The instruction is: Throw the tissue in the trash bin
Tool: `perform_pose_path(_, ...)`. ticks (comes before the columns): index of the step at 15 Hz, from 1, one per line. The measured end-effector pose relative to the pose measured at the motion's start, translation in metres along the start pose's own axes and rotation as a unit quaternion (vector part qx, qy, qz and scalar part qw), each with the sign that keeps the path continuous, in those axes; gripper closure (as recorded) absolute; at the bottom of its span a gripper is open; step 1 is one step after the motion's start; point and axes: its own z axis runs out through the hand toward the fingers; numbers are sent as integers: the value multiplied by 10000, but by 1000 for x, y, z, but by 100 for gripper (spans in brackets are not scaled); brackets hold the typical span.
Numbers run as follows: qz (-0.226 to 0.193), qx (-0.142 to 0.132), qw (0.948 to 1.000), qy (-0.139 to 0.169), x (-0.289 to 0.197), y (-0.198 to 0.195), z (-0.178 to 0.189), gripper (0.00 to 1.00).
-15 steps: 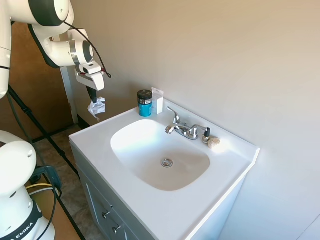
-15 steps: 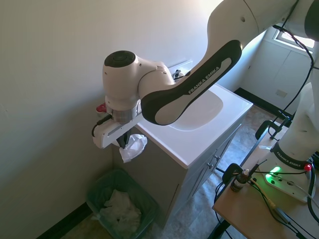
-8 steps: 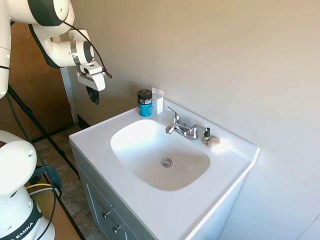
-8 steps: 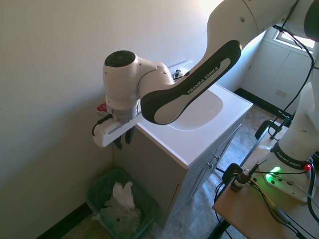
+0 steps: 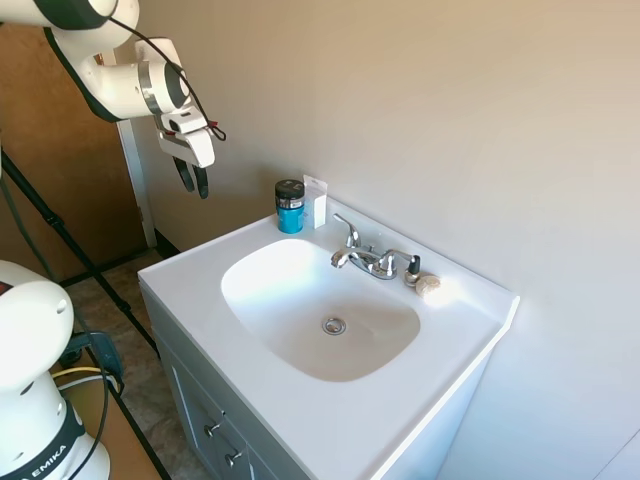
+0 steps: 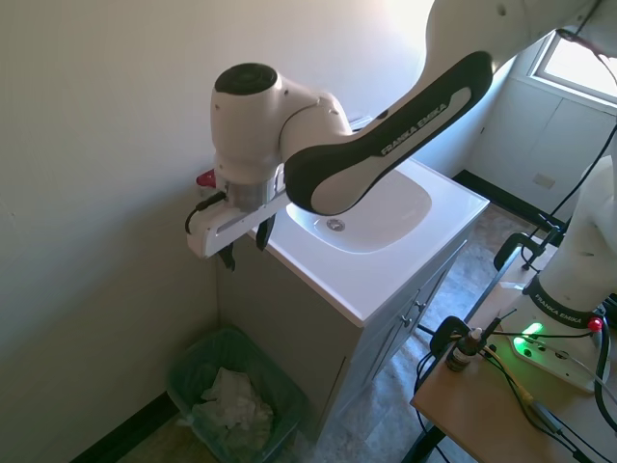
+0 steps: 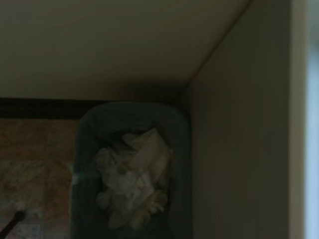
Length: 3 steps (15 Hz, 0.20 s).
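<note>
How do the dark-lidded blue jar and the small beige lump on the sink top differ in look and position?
The jar is an upright cylinder, blue with a dark lid; the beige lump is low, rounded and pale. The jar is clearly the taller. The jar stands at the vanity's back corner nearest the gripper, beside a white card; the lump lies on the far side of the faucet, close to it. Both rest on the white sink top along the wall.

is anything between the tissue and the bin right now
Nothing visible: white crumpled paper, the tissue among it, already lies inside the bin on the floor beside the vanity. The gripper hangs open and empty above it.
</note>
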Motion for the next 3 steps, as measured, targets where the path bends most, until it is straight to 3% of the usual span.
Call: perform_pose_path(3,278,33,9995,145,33,39,-24,0)
